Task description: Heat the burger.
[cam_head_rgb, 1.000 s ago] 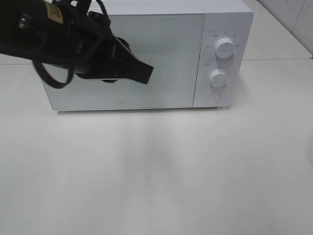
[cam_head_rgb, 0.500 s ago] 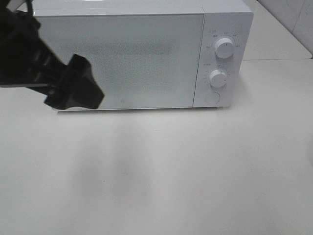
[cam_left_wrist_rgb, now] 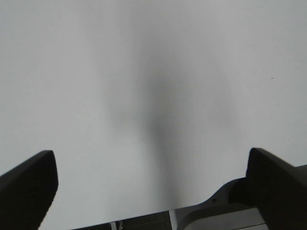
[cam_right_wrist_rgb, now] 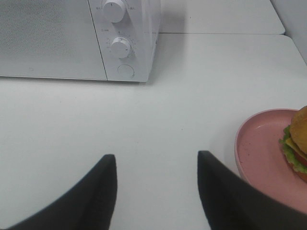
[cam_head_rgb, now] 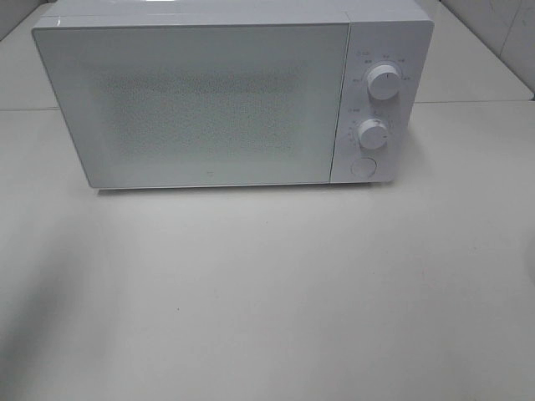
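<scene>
The burger [cam_right_wrist_rgb: 298, 142], a tan bun with green lettuce, lies on a pink plate [cam_right_wrist_rgb: 261, 158] at the edge of the right wrist view, beside my open right gripper [cam_right_wrist_rgb: 157, 189]. The white microwave [cam_head_rgb: 217, 92] stands at the back of the table with its door shut; it also shows in the right wrist view [cam_right_wrist_rgb: 76, 38]. My left gripper [cam_left_wrist_rgb: 153, 184] is open and empty over bare white table. Neither gripper nor the burger shows in the exterior high view.
The microwave has two white knobs [cam_head_rgb: 383, 82] [cam_head_rgb: 373, 134] and a round button [cam_head_rgb: 362, 166] on its right panel. The white table [cam_head_rgb: 267, 292] stretches in front of it. A tiled wall [cam_head_rgb: 501, 25] is at the back right.
The left arm, which was in front of the microwave door, has swung down and left and gone out of the exterior high view. The microwave has not moved.
</scene>
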